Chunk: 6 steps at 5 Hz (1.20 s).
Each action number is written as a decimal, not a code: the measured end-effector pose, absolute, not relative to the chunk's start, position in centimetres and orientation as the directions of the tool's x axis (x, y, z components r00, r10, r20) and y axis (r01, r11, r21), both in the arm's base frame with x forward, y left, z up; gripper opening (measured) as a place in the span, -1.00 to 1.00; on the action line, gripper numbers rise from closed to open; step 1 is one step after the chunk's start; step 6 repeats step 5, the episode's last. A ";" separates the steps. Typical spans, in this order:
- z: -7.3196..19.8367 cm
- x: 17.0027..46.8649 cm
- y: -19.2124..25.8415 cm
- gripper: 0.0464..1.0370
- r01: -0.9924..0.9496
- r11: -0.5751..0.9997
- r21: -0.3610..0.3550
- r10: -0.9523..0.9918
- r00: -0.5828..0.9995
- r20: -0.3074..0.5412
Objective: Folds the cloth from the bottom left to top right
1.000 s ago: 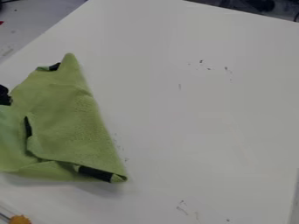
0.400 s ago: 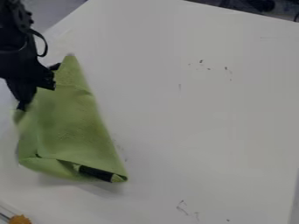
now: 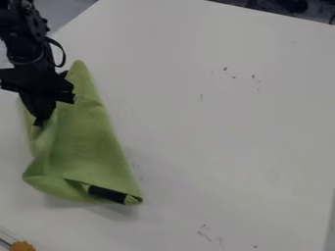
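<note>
Black robot arm [image 3: 25,46] at the upper left, hand [image 3: 40,122] pointing down, fingers drawn together

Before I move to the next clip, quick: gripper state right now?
Gripper: closed, holding the left part of the green cloth.

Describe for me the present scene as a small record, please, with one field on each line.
surface: white table with small dark marks
cloth: green cloth, at the left of the view, partly folded, narrowing to a point at its top
gripper: black gripper, over the cloth's upper left part, its fingertips closed on the cloth
black strip: black strip, at the cloth's lower edge, near its lower right corner
other item: orange object, bottom left corner of the view
</note>
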State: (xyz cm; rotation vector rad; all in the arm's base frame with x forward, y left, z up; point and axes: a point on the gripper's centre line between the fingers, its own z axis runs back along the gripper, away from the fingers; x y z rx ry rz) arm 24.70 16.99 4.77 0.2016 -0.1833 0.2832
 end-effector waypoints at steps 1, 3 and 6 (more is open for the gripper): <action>5.0 25.6 15.8 -0.05 -0.266 0.951 0.158 0.232 0.951 0.203; 5.2 28.1 10.0 0.93 -0.281 0.959 0.046 0.266 0.942 0.206; 6.3 27.9 9.8 0.93 -0.183 0.973 0.137 0.157 0.971 0.183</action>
